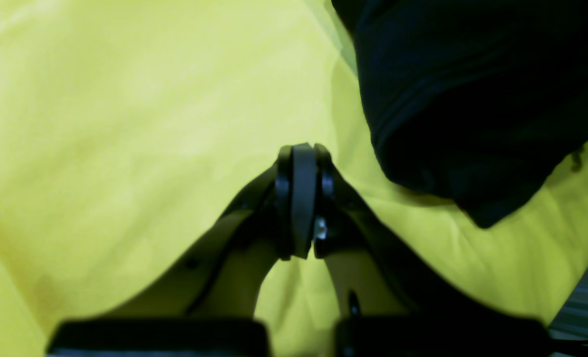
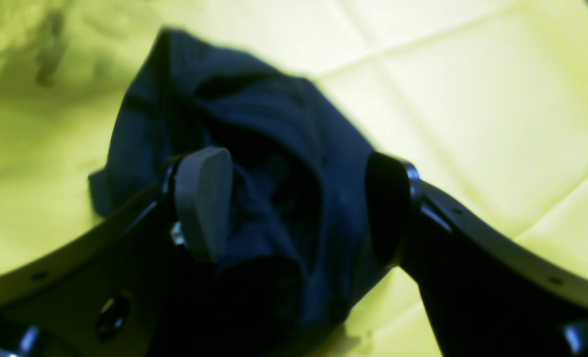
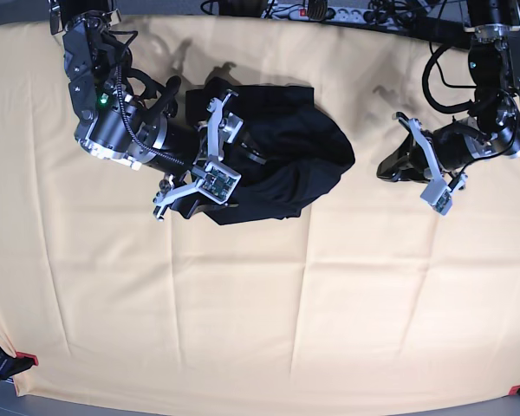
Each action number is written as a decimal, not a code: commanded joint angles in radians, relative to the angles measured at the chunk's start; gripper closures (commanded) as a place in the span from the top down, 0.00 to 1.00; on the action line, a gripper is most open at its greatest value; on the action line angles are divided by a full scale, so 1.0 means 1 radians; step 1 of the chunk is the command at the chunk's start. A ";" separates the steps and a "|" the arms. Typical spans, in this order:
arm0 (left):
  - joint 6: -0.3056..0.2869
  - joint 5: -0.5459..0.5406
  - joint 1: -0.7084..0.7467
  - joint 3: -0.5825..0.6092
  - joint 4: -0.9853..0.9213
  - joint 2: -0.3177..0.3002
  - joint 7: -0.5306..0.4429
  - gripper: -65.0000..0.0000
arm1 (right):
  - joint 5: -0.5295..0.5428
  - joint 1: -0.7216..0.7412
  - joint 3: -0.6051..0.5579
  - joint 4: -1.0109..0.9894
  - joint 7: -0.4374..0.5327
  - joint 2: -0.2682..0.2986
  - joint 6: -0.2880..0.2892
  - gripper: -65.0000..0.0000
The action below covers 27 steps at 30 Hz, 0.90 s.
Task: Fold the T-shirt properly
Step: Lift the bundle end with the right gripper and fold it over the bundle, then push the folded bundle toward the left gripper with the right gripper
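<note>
Left wrist view: the left gripper (image 1: 303,163) is clenched on nothing, pads pressed together over the yellow cloth (image 1: 125,148). The T-shirt (image 1: 472,99) lies up and to the right of it, apart from the tips; only a dark, blurred corner shows, the rest cut off by the frame.

Right wrist view: the right gripper (image 2: 294,208) stands released, jaws wide astride a bunched ridge of the shirt (image 2: 254,124). Whether the pads touch fabric is too blurred to tell.

Base view: the shirt (image 3: 286,147) lies crumpled in the upper middle, long axis roughly left to right. The right gripper (image 3: 212,156) is over its left end, plainly nearer; the left gripper (image 3: 390,169) sits beyond its right edge. Sleeves and collar cannot be made out.
</note>
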 commanded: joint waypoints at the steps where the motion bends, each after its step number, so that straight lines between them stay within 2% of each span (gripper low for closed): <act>1: -0.003 -0.027 -0.010 -0.006 0.014 -0.014 -0.016 0.00 | 0.011 -0.007 0.003 0.018 0.021 0.000 -0.002 0.66; 5: -0.004 -0.041 -0.009 -0.006 0.014 -0.014 -0.024 0.00 | 0.011 -0.056 0.003 0.019 0.018 0.000 -0.008 0.67; 19: -0.003 -0.042 -0.009 -0.006 0.014 -0.014 -0.026 0.00 | 0.011 -0.077 0.003 0.065 0.018 0.000 -0.023 0.66; 20: -0.003 -0.042 -0.009 -0.006 0.014 -0.014 -0.027 0.00 | 0.011 -0.077 0.003 0.065 0.018 0.000 -0.023 0.60; 21: -0.003 -0.042 -0.009 -0.006 0.014 -0.014 -0.027 0.00 | 0.011 -0.077 0.003 0.065 0.018 0.000 -0.024 0.49; 24: -0.003 -0.042 -0.009 -0.006 0.014 -0.014 -0.027 0.00 | 0.022 -0.077 0.003 0.065 0.022 -0.014 -0.023 0.06; 25: -0.003 -0.042 -0.009 -0.006 0.014 -0.014 -0.027 0.00 | 0.040 -0.077 0.003 0.065 0.024 -0.023 -0.023 0.00; 27: -0.003 -0.042 -0.009 -0.006 0.014 -0.014 -0.027 0.00 | 0.081 -0.077 0.003 0.064 0.059 -0.047 -0.019 0.00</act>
